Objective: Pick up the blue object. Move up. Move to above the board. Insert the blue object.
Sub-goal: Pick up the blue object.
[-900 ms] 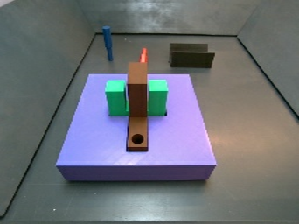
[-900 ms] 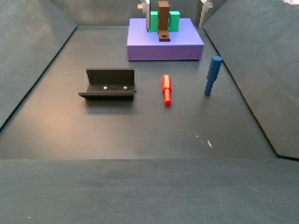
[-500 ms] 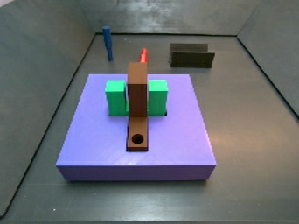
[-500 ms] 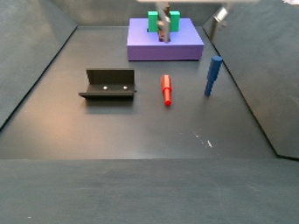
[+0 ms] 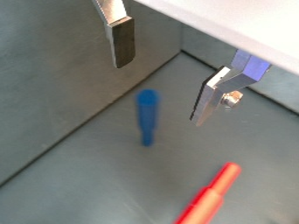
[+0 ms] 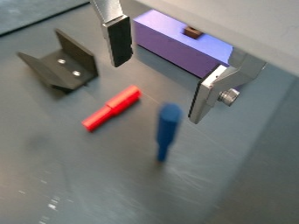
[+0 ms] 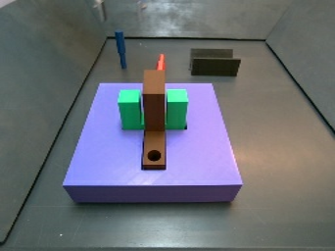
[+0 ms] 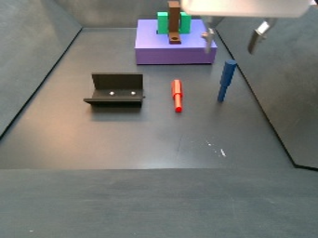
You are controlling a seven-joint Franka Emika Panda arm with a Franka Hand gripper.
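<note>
The blue object (image 8: 228,80) stands upright on the floor by the side wall, behind the purple slab; it also shows in the other side view (image 7: 119,46). My gripper (image 8: 233,37) hangs open and empty above it. In both wrist views the blue object (image 5: 146,116) (image 6: 169,131) lies below the gap of the gripper (image 5: 166,68) (image 6: 162,66), not touched by it. The brown board (image 7: 155,113) lies on the slab between green blocks, with its hole (image 7: 156,156) at the near end.
A thin red stick (image 8: 177,95) lies on the floor beside the blue object. The fixture (image 8: 115,89) stands farther off. The purple slab (image 7: 197,172) carries the green blocks (image 7: 129,108). Grey walls close the floor in; one wall is close behind the blue object.
My gripper has come down into the side view, to above the blue object. The blue object, red stick and board have not moved.
</note>
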